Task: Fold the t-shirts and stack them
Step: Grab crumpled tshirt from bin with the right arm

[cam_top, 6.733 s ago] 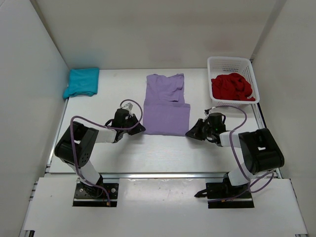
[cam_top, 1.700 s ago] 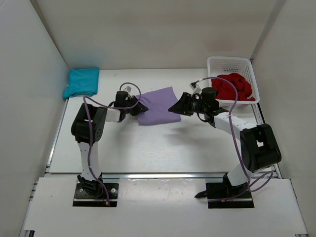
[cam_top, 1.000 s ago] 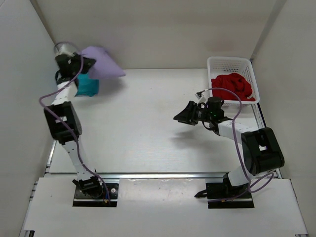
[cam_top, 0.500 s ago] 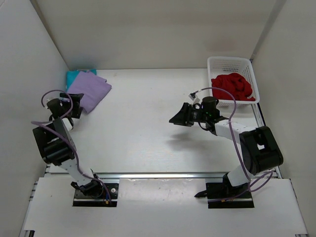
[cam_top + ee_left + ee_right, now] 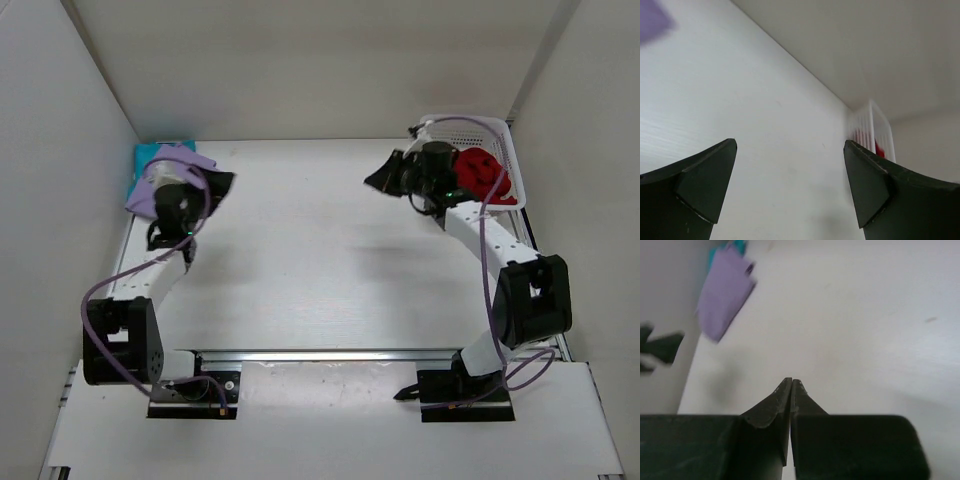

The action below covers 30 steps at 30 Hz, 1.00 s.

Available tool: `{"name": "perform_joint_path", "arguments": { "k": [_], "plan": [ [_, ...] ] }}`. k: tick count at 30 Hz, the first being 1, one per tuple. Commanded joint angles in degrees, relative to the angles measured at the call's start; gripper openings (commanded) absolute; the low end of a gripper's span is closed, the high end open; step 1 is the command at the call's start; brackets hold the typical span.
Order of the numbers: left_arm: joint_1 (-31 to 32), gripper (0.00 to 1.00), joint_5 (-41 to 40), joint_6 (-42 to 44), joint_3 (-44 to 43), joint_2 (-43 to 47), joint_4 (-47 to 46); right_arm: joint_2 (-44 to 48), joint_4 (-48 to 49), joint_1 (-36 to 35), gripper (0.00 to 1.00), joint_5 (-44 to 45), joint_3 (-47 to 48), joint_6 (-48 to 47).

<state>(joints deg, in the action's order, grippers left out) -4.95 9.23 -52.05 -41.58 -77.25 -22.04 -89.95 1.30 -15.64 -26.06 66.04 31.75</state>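
Left jaws spread, empty, over purple shirt [image 5: 187,160], askew on teal shirt [image 5: 141,156], table [image 5: 320,270] far-left corner. Right jaws pressed together, empty, beside basket [image 5: 497,123] holding red shirt [image 5: 480,172]. Open them first, or you shove cloth, snag lattice.

Robot lab (white-walled table [image 5: 330,270]).

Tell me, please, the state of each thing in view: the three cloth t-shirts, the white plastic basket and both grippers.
lavender-purple cloth t-shirt: folded, lying on the teal one in the far left corner.
teal-turquoise cloth t-shirt: mostly covered, only an edge shows.
red cloth t-shirt: crumpled, not folded, inside the basket.
white plastic lattice basket: upright, holding the red t-shirt.
left gripper: open, empty.
right gripper: shut, empty.
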Motion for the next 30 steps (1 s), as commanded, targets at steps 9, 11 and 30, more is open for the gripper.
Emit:
{"name": "perform_joint_path", "arguments": {
  "k": [9, 11, 30],
  "plan": [
    [44.4, 0.99, 4.0, 11.9, -4.4, -6.0, -4.0, -15.9, -23.7, 21.5, 0.30, 24.9, 24.9, -14.7],
    [45.6, 0.99, 6.8, 11.0, -2.8, -8.0, -4.8, -20.3, -26.5, 22.4, 0.42, 24.1, 30.4, -17.1],
    [48.1, 0.52, 14.1, 8.7, 6.1, -12.8, -12.1, -53.5, -52.1, 22.9, 0.00, 33.6, 78.9, -19.7]
  ]
}}
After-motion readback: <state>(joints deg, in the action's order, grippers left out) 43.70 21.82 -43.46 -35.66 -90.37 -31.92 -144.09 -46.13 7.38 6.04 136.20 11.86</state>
